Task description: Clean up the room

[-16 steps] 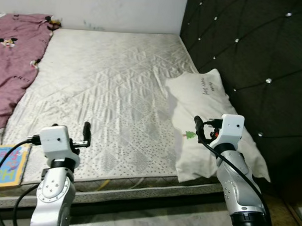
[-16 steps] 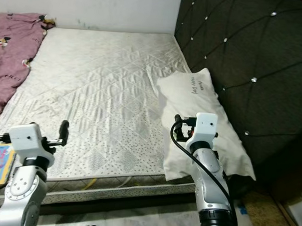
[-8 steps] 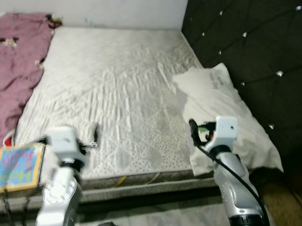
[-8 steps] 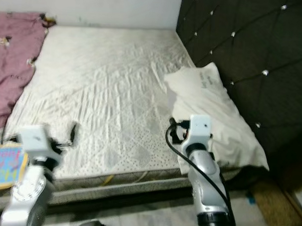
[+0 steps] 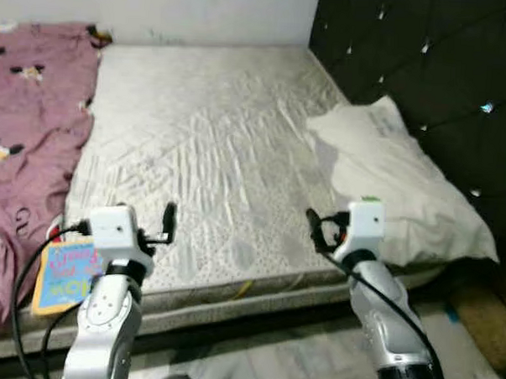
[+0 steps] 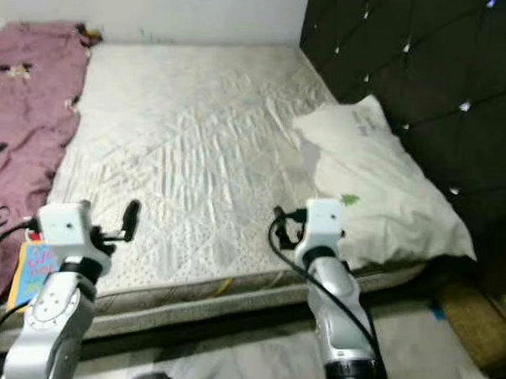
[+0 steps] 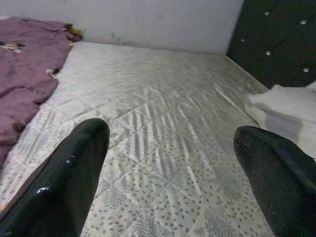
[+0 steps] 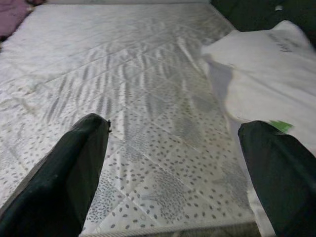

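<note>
In the left eye view, the left claw [image 5: 170, 213] is held above the near edge of the mattress [image 5: 213, 146]. A colourful book [image 5: 65, 265] lies just beside and below it, at the mattress edge, and a purple blanket [image 5: 29, 113] is spread further out on that side. The right claw [image 5: 312, 223] is raised over the same near edge, and a white pillow [image 5: 396, 179] lies just beyond it towards the dark padded headboard [image 5: 426, 63].

In the right eye view, the same layout is repeated, with the pillow overhanging the mattress corner near the right claw.

In the left wrist view, the two black fingers [image 7: 74, 173] are seen spread wide, with nothing between them; the mattress stretches ahead.

In the right wrist view, the fingers [image 8: 74, 163] are likewise spread wide and empty, and the pillow is seen ahead and to one side.

The pillow is judged soft, light and limp, best pinched at a corner or edge. The book is judged stiff and thin, best taken by its free edge.
</note>
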Motion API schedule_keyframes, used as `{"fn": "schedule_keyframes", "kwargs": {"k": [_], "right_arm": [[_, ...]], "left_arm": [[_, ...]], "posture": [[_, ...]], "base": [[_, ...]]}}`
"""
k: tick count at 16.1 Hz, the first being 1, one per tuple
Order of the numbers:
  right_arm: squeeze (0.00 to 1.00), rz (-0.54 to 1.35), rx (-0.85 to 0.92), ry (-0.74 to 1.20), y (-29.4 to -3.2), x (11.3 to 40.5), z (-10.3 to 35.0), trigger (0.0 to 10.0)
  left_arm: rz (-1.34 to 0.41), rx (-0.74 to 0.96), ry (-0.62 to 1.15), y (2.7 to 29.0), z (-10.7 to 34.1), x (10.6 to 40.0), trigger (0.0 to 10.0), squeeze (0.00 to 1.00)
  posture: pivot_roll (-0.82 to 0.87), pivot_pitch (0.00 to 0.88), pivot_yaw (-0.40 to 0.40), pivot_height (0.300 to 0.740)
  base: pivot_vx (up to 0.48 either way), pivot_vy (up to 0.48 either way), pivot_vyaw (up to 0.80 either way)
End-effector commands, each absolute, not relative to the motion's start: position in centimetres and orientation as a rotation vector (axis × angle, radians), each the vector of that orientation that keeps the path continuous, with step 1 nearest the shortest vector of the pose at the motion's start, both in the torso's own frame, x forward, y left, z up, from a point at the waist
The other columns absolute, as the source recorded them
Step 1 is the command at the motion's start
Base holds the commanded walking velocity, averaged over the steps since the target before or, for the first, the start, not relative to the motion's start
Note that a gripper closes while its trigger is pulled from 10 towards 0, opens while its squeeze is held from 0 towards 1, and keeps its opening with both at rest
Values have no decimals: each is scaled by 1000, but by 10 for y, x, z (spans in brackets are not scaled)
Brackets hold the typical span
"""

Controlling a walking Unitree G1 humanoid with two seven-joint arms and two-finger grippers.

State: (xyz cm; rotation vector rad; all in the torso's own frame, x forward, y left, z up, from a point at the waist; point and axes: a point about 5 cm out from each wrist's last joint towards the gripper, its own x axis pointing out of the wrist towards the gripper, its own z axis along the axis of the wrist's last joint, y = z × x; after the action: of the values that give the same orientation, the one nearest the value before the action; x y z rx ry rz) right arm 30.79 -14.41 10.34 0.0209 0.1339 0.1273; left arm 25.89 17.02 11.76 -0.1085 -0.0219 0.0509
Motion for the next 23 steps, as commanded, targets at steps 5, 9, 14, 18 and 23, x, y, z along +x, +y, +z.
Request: {"fn": "schedule_keyframes", "kwargs": {"k": [5, 9, 14, 18, 23], "right_arm": [[0, 158, 11, 83, -137, 313, 115, 10000], [0, 133, 23, 90, -139, 313, 113, 10000], [0, 124, 10, 91, -139, 314, 112, 10000], [0, 133, 23, 90, -132, 315, 111, 10000], [0, 136, 20, 92, -131, 315, 109, 10000]], "left_arm": [[62, -79, -45, 173, 120, 259, 10000, 0], [54, -77, -49, 173, 120, 261, 10000, 0], [-20, -94, -95, 166, 125, 257, 10000, 0], [-89, -106, -112, 160, 127, 257, 10000, 0], [-99, -104, -114, 160, 127, 258, 10000, 0]], "posture": [[-14, 149, -52, 740], [-17, 150, -47, 740], [-15, 152, -51, 740], [-15, 152, -45, 740], [-16, 152, -43, 740]], "base": [[0, 480, 320], [0, 477, 200], [0, 166, 0], [210, 0, 0], [296, 0, 0]]}}
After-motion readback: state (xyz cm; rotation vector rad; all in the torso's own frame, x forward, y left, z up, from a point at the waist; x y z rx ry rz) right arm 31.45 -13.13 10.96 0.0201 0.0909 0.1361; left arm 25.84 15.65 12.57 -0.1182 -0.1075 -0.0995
